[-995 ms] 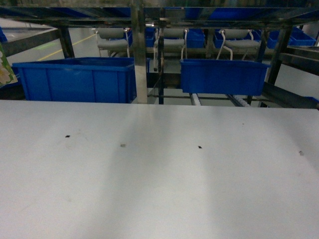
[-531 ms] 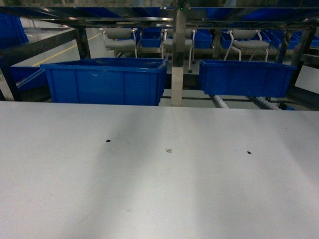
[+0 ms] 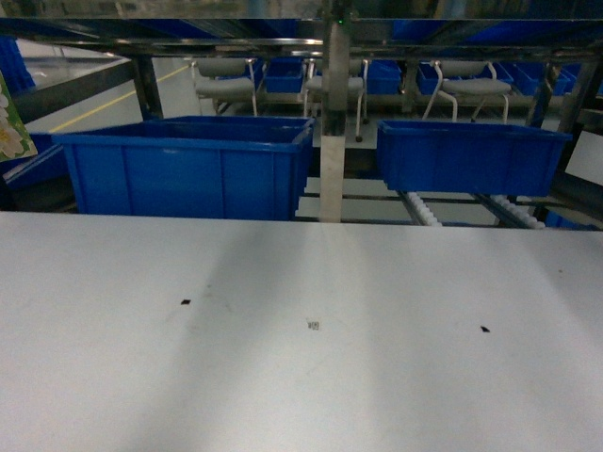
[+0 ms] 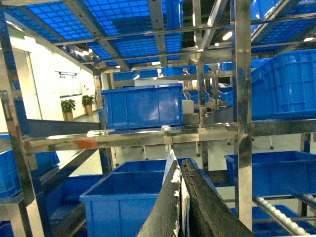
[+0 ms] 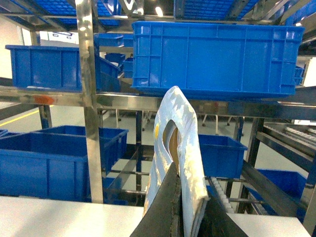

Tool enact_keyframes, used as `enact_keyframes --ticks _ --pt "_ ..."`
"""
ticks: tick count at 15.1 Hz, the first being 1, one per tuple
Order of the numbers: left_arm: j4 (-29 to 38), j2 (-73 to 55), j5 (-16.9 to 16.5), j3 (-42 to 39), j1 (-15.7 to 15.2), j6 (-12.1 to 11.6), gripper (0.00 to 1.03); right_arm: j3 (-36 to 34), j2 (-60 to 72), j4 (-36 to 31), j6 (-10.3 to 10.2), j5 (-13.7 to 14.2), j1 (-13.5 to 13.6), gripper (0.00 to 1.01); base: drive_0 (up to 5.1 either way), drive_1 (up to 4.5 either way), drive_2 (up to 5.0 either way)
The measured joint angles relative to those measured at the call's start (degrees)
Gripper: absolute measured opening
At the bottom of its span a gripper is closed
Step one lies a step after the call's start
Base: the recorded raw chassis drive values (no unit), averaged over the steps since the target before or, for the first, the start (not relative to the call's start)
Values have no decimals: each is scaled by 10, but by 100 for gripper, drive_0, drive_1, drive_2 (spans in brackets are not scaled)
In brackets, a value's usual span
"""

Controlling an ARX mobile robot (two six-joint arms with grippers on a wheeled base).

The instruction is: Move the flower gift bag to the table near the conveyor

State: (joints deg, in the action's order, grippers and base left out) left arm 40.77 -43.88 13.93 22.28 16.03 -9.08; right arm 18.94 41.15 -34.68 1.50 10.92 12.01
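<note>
A sliver of the flower gift bag point(image 3: 9, 127), green with a white flower, shows at the head view's far left edge, above the table point(image 3: 301, 386). My left gripper point(image 4: 178, 167) is shut on a thin white edge point(image 4: 171, 159) that looks like that bag's rim, held high in front of the racks. My right gripper point(image 5: 190, 190) is shut on a pale blue-white gift bag point(image 5: 182, 128) with a cut-out handle, above the table point(image 5: 59, 217). The conveyor point(image 3: 424, 209) with white rollers runs behind the table's far edge. Neither gripper shows in the head view.
Two blue bins point(image 3: 188, 165) point(image 3: 466, 155) sit on the rack behind the table, with a steel post point(image 3: 332, 141) between them. More blue bins fill the upper shelves point(image 5: 217, 57). A small code sticker point(image 3: 314, 326) and black specks point(image 3: 185, 302) mark the tabletop.
The head view has shifted: the table's marks and far edge sit lower, the bins look nearer, and the flowered sliver has come back at the left edge.
</note>
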Motion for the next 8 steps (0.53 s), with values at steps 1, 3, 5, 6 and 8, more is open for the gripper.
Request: enact_keyframes --ticks 1,3,5,6,8 --pt "2 0 0 0 0 0 2 0 0 -3 0 0 0 2 4 389 -381" --pt "0 -3 0 0 0 0 2 0 1 0 0 0 0 2 0 0 0" --pt "-2 -3 0 0 0 0 2 0 3 0 0 0 0 2 -238 172 83" --pt "3 -2 -2 0 1 0 2 0 2 -1 0 2 0 2 -472 352 167" --pt "-1 -2 -2 0 2 0 2 0 0 -3 0 3 0 2 -451 374 187"
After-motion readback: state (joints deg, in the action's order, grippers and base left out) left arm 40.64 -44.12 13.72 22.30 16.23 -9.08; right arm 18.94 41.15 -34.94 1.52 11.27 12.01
